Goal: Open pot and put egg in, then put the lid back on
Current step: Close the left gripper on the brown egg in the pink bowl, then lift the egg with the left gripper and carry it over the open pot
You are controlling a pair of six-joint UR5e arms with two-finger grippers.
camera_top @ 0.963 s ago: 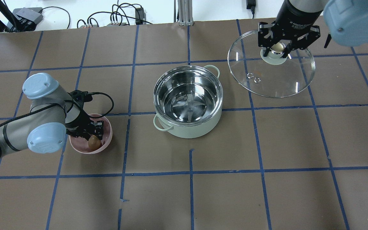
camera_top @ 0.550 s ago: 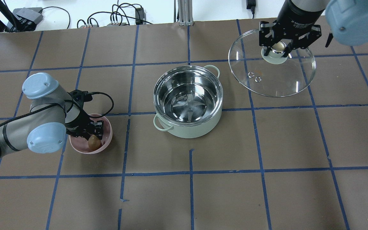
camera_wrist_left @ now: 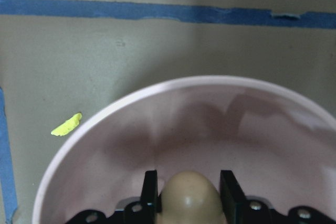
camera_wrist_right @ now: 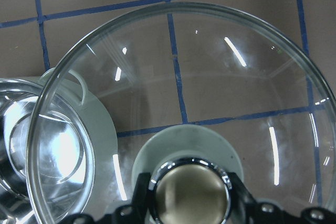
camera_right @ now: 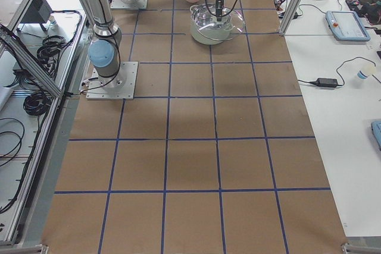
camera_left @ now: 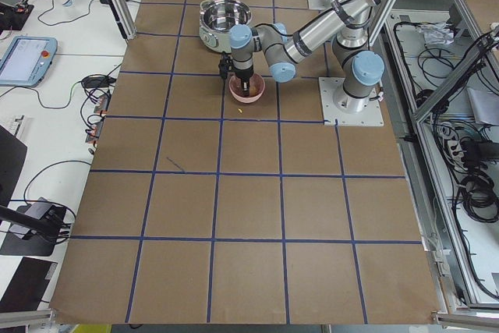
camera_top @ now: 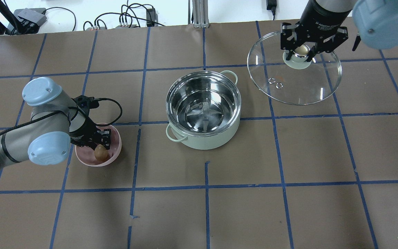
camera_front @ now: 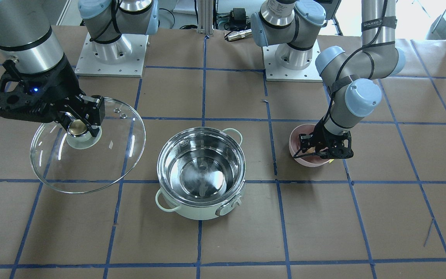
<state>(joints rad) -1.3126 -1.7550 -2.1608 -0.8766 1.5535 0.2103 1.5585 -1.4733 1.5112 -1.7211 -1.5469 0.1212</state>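
Observation:
The mint-white pot (camera_top: 204, 110) stands open at the table's middle, its steel inside empty; it also shows in the front view (camera_front: 201, 172). My right gripper (camera_top: 302, 52) is shut on the lid's ball knob (camera_wrist_right: 190, 195) and holds the clear glass lid (camera_top: 295, 81) in the air beside the pot, as the front view (camera_front: 87, 155) also shows. My left gripper (camera_top: 99, 150) is down in the pink bowl (camera_top: 112, 145), its fingers (camera_wrist_left: 150, 192) closed against the tan egg (camera_wrist_left: 190, 198). The egg (camera_top: 99, 153) sits inside the bowl.
A small yellow scrap (camera_wrist_left: 66, 125) lies on the paper beside the bowl. Blue tape lines grid the brown table. Cables and boxes lie beyond the far edge (camera_top: 126, 19). The arm bases (camera_front: 110, 50) stand at the robot's side.
The left arm has shifted slightly with the egg between its fingers in the bowl. The right gripper with the lid has barely moved.

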